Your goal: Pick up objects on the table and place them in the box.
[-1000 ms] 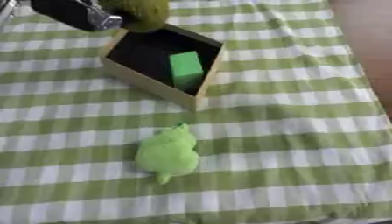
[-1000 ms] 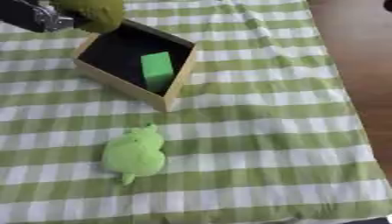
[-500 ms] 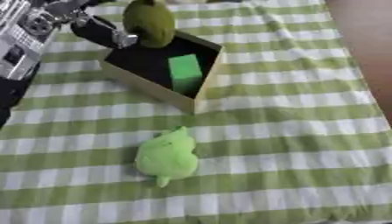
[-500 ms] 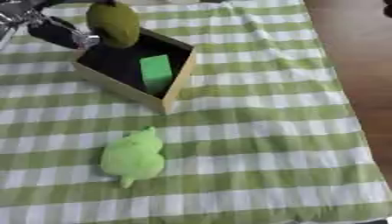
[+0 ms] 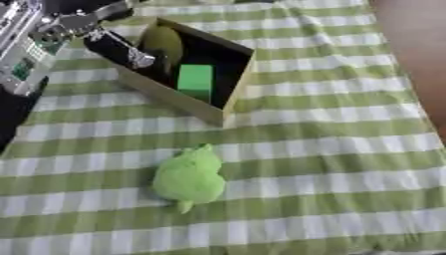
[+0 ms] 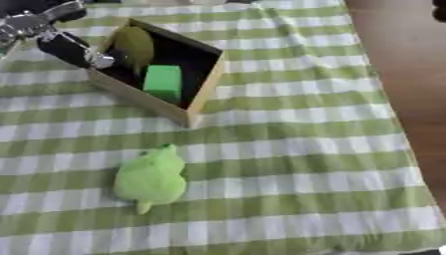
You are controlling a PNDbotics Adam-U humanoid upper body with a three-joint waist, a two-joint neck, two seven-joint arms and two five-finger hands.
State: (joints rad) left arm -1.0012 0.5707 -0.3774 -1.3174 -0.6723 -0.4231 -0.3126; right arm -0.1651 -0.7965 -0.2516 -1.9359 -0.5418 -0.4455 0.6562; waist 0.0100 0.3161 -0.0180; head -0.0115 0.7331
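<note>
A tan box (image 5: pixel 170 97) with a black inside stands at the upper left of the checked cloth. A bright green block (image 5: pixel 195 81) lies in it. An olive-green rounded object (image 5: pixel 163 44) stands inside against the box's back left wall. My left hand (image 5: pixel 122 49) reaches in from the upper left, over the box's left rim. Its dark fingers are curled against that object. A light green plush toy (image 5: pixel 187 177) lies on the cloth in front of the box, apart from both. My right hand shows in neither view.
My left forearm (image 5: pixel 24 47), silver and black, fills the upper left corner. The green and white tablecloth (image 5: pixel 331 149) ends at the right edge of the table, where brown floor (image 5: pixel 418 35) begins.
My left hand has come down with the olive-green object, from above the box's back corner to inside the box. The plush toy has not moved, but the green block has shifted left in the box.
</note>
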